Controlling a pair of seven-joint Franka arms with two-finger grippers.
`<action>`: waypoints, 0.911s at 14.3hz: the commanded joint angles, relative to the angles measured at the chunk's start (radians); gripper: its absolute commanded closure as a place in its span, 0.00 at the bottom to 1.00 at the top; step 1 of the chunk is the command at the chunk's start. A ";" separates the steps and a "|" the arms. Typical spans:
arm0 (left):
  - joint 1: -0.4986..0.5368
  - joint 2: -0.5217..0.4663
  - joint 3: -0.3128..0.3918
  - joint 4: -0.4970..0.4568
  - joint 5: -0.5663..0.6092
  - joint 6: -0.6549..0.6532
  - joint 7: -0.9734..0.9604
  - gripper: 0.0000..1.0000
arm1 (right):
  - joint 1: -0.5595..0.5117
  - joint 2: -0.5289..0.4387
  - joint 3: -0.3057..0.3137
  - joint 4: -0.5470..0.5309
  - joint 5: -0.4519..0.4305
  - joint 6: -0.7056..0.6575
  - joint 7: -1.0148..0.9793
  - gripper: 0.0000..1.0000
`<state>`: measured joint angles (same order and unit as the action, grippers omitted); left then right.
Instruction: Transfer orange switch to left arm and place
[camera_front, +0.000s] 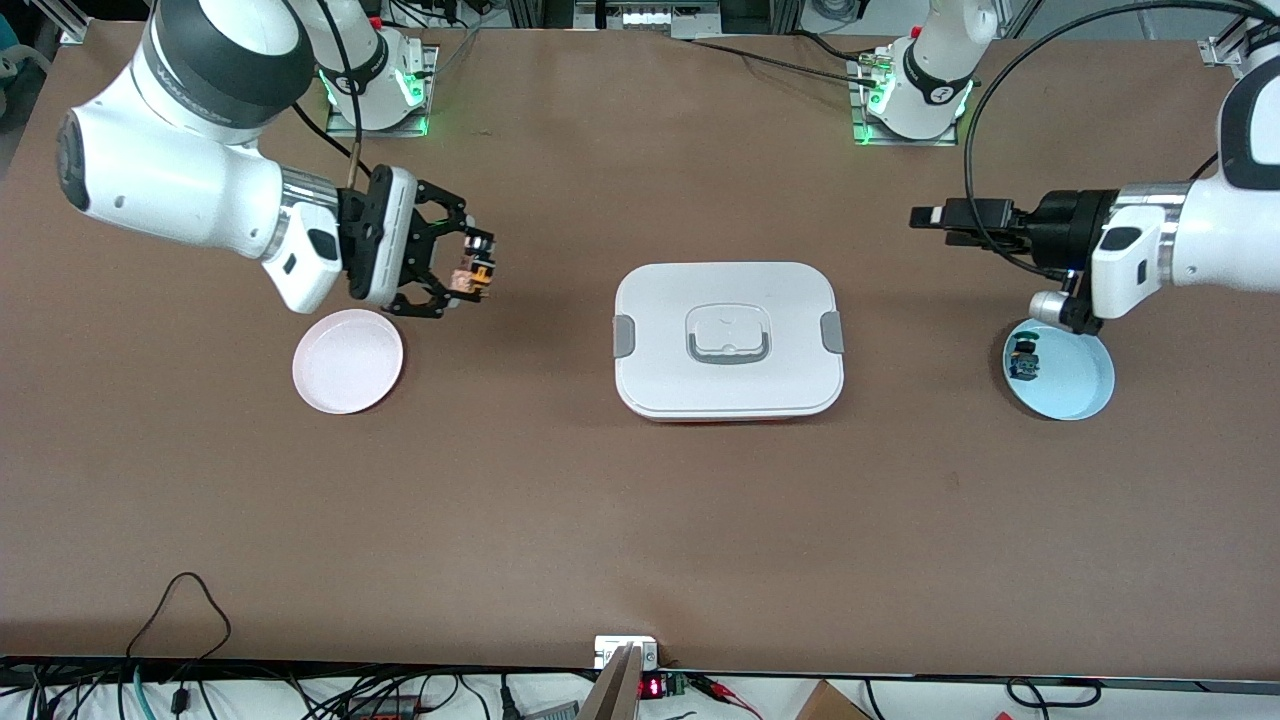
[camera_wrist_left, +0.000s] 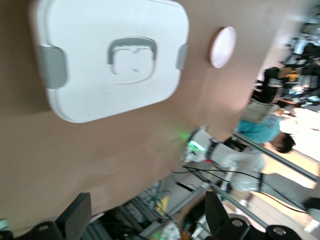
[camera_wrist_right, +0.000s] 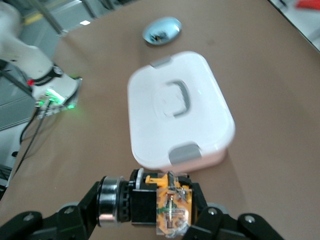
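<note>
Front view: right gripper clamps orange switch aloft beside box, skirting it | left gripper gapes, awaiting handover

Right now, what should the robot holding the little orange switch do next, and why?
Probably lift the right gripper, shut on the orange switch, higher and toward the open left gripper waiting above the blue plate. The box sits between them, so it should pass above it.

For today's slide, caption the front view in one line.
Right claw holds the orange switch above the pink plate; left claw open, white box between.
</note>
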<state>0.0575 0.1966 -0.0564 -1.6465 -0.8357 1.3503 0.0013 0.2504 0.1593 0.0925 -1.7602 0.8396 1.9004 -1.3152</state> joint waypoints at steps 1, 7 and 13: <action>-0.005 -0.023 -0.009 -0.084 -0.104 0.062 -0.001 0.00 | 0.020 0.037 0.000 -0.012 0.166 -0.023 -0.220 0.94; -0.004 -0.071 -0.134 -0.307 -0.398 0.291 0.037 0.00 | 0.047 0.129 0.000 -0.015 0.545 -0.080 -0.528 0.93; -0.008 -0.062 -0.247 -0.401 -0.756 0.412 0.291 0.00 | 0.115 0.157 -0.002 -0.016 0.762 -0.015 -0.535 0.93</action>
<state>0.0446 0.1643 -0.2381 -2.0160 -1.4799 1.6753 0.2211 0.3375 0.3044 0.0950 -1.7789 1.5440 1.8478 -1.8324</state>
